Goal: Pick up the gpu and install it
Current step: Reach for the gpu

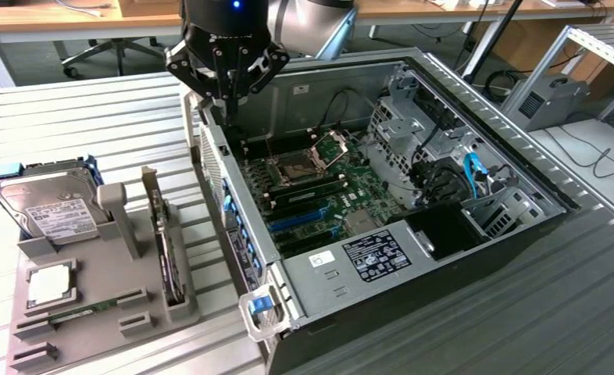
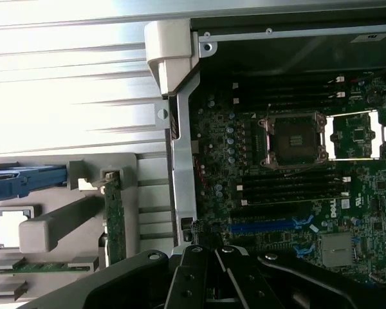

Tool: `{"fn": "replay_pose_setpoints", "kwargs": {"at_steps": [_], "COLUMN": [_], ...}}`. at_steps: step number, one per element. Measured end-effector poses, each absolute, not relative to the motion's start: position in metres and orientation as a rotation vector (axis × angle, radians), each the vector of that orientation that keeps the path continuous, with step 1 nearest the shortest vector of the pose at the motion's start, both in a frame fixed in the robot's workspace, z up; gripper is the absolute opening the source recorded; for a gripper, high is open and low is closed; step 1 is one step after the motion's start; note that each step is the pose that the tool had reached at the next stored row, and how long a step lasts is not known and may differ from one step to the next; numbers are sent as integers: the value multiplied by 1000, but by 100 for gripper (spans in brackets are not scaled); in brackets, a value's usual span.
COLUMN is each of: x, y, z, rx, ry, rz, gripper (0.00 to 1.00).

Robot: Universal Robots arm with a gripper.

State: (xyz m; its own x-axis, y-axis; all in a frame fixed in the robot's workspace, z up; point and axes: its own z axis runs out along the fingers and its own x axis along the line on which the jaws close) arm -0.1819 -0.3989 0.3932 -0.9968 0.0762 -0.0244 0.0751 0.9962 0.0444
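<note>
Black gpu [image 1: 167,254] on edge, long axis near-to-far.

Single arm [image 1: 309,23] reaches in from top of ext. view, wrist approx. vertical. Gripper [image 1: 223,98] points straight down, black linkages tapering to a tip; fingers closed together, holding nothing.

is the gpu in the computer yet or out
Out. The gpu stands on edge in the grey holder beside the computer case.
</note>
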Motion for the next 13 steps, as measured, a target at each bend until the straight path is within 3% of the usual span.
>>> {"fn": "replay_pose_setpoints", "kwargs": {"at_steps": [13], "x": [-192], "y": [-399], "z": [393], "rx": [118], "ry": [3113], "rz": [67], "gripper": [11]}}
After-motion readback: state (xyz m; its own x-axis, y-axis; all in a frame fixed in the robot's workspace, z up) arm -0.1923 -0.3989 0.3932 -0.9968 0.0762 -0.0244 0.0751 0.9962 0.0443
